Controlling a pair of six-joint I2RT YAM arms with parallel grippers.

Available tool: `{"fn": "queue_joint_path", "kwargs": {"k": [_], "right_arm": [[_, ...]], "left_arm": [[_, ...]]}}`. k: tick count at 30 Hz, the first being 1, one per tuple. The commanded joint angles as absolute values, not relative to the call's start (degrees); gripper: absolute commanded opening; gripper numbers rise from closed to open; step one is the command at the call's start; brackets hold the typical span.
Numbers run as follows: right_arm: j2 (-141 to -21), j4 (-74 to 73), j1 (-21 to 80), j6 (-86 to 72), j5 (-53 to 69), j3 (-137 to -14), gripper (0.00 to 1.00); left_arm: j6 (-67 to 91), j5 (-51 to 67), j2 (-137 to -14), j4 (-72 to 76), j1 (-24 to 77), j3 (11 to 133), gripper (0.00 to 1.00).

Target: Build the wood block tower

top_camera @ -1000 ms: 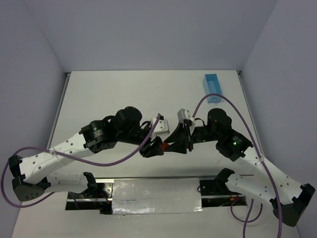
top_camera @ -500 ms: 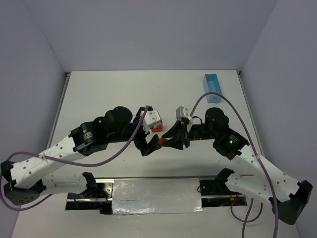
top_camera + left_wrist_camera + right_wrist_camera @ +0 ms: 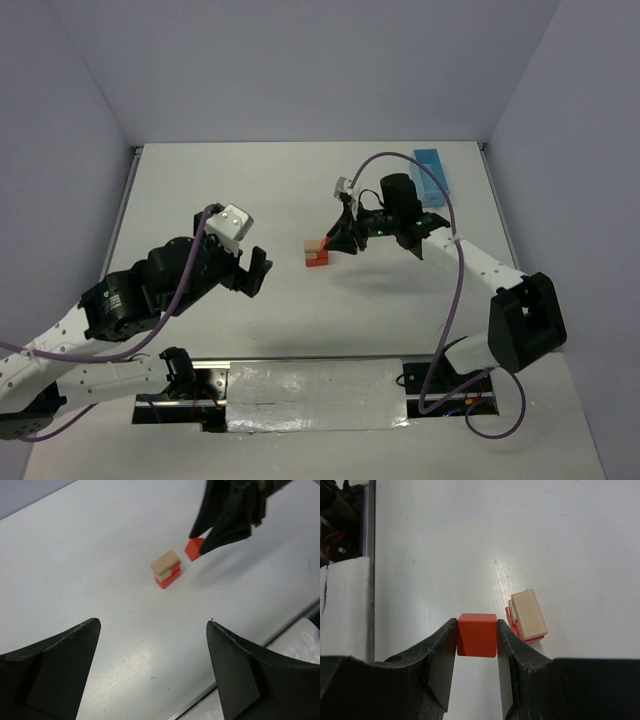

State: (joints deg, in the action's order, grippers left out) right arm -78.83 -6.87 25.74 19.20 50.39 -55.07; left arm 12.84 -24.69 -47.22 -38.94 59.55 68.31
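One red cube (image 3: 477, 636) — in right gripper (image 3: 477, 626)

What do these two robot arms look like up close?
The left arm and right arm have white shells and round black joints. A purple cable loops along each. Each wrist carries a small white camera box. The fingers are black, curved wedges.

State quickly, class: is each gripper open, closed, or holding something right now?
Left gripper: open, holding nothing.
Right gripper: closed on a red block.
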Motion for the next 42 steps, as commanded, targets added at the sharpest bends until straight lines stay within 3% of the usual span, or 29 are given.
{"fn": "queue_joint_path", "kwargs": {"k": [1,13,25,42], "right_arm": [[-81.11,-2.40,25.75,26.44,51.60,-58.54,0.00],[-93.51,8.69,25.22,38.94,55.46,-59.50,0.00],[-102.39,0.88,24.17,44.82,57.92,-68.11,0.00],[-98.88,3.94,23.64,43.68,61.26,-61.61,0.01]], "left_arm": [[17.31,-38.40,-44.05,-37.62,59.77,64.26,1.00],[15.64,-35.42,-42.89,-34.36,59.77,57.92,0.99],[15.38,-34.10,-43.33,-33.75,59.68,56.95,1.00],[14.59,-31.20,-43.51,-32.78,58.18,56.43,0.99]]}}
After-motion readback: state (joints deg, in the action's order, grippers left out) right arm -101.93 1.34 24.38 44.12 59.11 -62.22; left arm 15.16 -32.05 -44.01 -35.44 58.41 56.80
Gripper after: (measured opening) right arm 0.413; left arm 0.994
